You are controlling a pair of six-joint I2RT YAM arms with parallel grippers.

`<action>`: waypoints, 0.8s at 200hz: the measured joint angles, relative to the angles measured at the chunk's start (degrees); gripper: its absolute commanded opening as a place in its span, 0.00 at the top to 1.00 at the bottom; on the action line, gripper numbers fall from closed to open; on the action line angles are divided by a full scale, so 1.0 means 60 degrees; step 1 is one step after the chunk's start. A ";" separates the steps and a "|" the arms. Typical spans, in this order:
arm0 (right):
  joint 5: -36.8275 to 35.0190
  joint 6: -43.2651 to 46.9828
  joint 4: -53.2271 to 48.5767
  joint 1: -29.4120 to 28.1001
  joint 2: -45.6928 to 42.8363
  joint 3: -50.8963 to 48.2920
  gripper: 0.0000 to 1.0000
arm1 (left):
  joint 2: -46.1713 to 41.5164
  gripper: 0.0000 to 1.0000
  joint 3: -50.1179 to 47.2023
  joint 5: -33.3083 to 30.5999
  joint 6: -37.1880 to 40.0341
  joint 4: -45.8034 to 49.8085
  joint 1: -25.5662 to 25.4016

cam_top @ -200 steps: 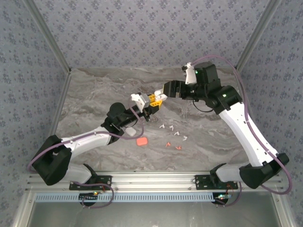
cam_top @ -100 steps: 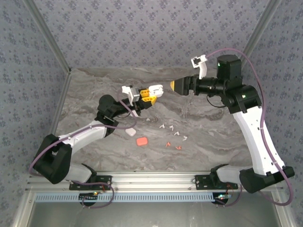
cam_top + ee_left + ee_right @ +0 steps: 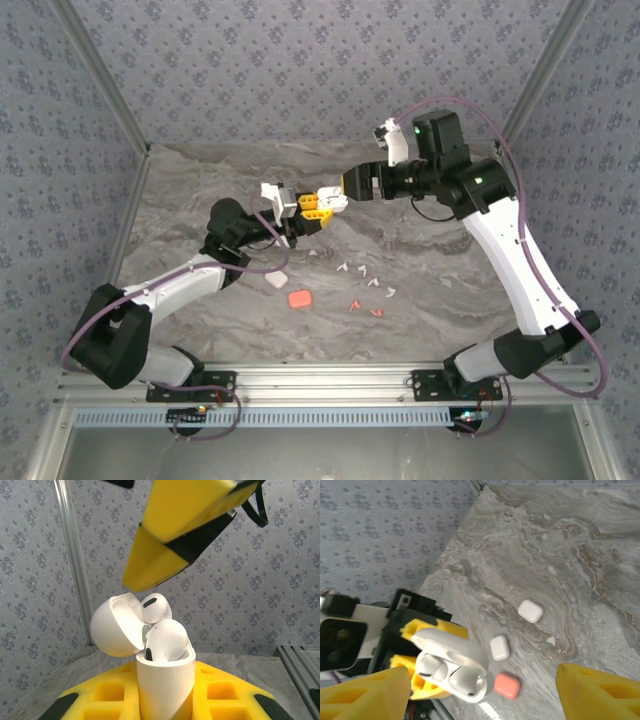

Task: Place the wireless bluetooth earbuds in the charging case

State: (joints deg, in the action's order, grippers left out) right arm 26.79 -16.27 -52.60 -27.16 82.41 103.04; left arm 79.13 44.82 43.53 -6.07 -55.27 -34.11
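Two white buds (image 3: 167,641) sit in the open white case (image 3: 165,685), its lid tipped back to the left in the left wrist view. Holding it: the left claw (image 3: 311,206), clamped on the case body and raised well off the table (image 3: 450,290). Facing it, the right claw (image 3: 338,194) is just beside the case with its fingers apart, gripping nothing (one yellow finger (image 3: 175,530) hangs right above the lid). On the table near the middle lie loose buds (image 3: 372,283): a few white in a scattered row, and two red ones (image 3: 377,312) a little nearer the arm bases. Spare cases lie near the left arm: two white cases (image 3: 530,611) and a pink case (image 3: 507,686), all shut, close together but not touching.
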 measured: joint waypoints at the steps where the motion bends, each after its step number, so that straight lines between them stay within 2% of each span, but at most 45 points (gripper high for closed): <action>1: -0.0029 -0.0004 -0.0018 -0.0018 0.0026 0.0007 0.21 | 0.0000 1.00 0.0004 0.0000 0.0000 0.0004 0.0000; 60: -0.0685 -0.0277 -0.0364 -0.0364 0.0514 0.0175 0.24 | 0.0000 1.00 0.0025 -0.0007 -0.0004 0.0025 0.0000; 160: -0.0754 -0.0353 -0.0579 -0.0375 0.0535 0.0182 0.29 | 0.0000 1.00 0.0025 -0.0200 0.0000 0.0044 0.0000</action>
State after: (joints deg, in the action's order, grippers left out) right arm 22.26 -18.39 -56.07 -29.41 85.62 104.14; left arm 79.13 44.97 42.33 -6.07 -55.00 -34.11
